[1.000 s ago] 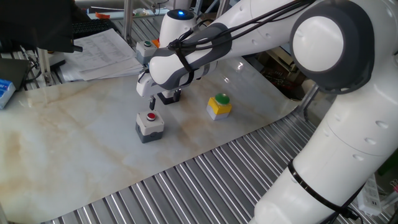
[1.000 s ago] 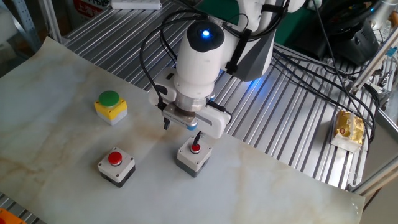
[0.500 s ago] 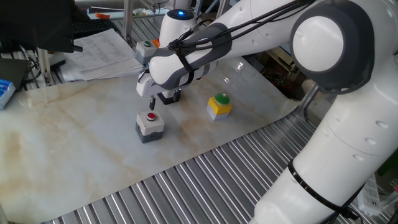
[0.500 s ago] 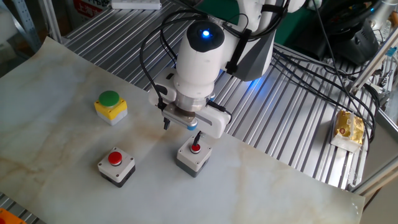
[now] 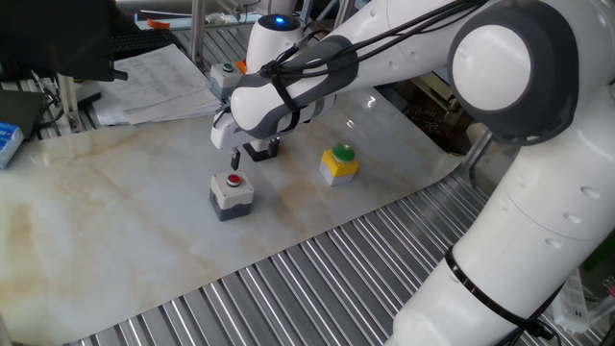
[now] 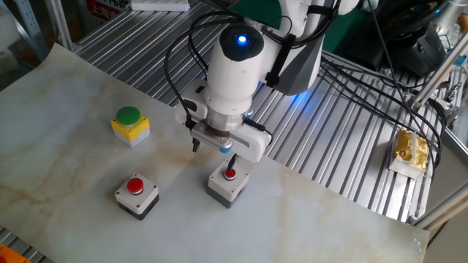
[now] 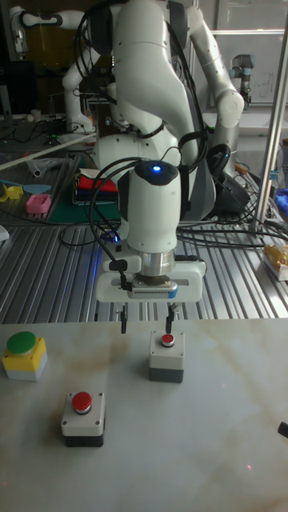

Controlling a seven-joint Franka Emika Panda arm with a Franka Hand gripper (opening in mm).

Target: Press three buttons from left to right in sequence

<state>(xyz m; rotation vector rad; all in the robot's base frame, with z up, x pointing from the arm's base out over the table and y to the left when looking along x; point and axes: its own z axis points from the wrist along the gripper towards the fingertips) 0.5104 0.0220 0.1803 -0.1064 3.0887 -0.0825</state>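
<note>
On the marble desk (image 7: 224,416), the open jaws (image 7: 146,320) hover with one fingertip just above the far grey button box (image 7: 166,358), the other grey box (image 7: 83,418) and yellow box (image 7: 24,354) lying left of it.

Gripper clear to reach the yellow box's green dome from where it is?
Probably yes. The gripper hangs open over the grey box, and bare table lies between it and the yellow box.

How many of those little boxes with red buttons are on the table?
2. One red-button box sits right under the robot's jaws; the other red-button box stands nearer the front edge, beside the yellow box with a green dome. None seems hidden.
</note>
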